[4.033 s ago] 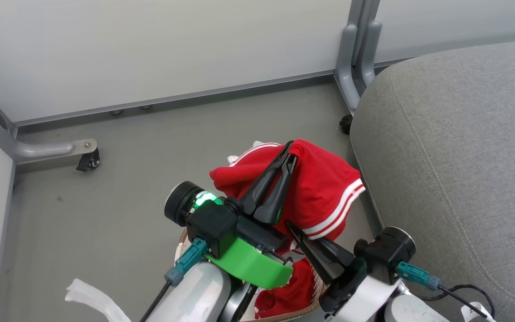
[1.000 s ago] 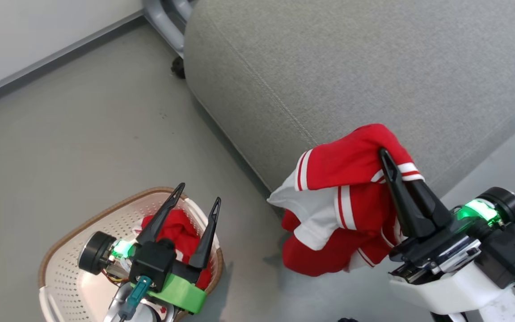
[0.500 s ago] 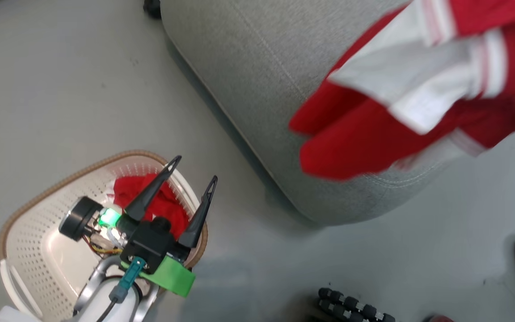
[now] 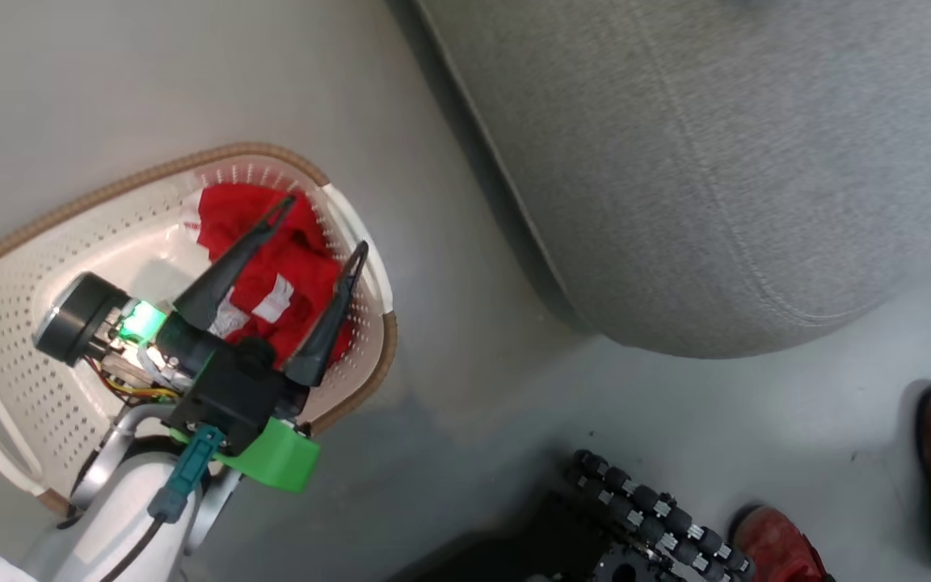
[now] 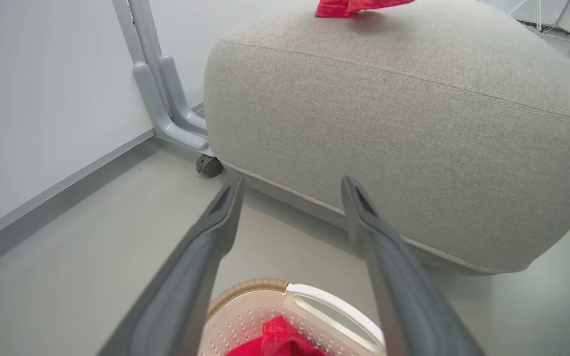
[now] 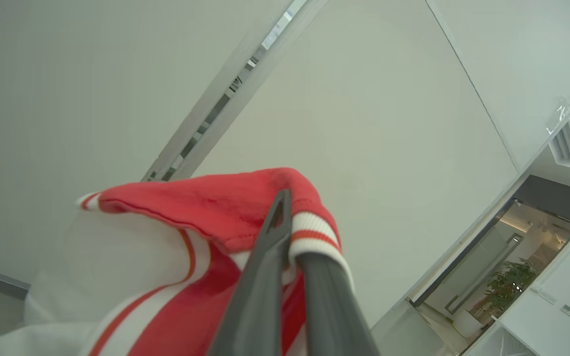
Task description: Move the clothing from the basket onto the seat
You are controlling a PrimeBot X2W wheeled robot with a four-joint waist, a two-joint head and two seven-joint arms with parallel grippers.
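Observation:
The cream basket stands on the floor at the left with red clothing bunched in its right end. My left gripper hovers open just above that clothing, holding nothing. In the left wrist view its fingers are spread, with the basket and its red clothing below and the grey seat ahead. My right gripper points upward, shut on a red and white striped garment that drapes off its fingers. A red piece shows at the seat's top edge. The seat takes up the upper right.
A person's red shoes stand on the floor at the lower right, beside a black roller wheel. A grey metal frame leg with a caster sits at the seat's far corner, by the white wall.
The head camera has swung, shifting the whole picture. The right gripper with its red garment has risen out of the head view. The left gripper is now open over the basket.

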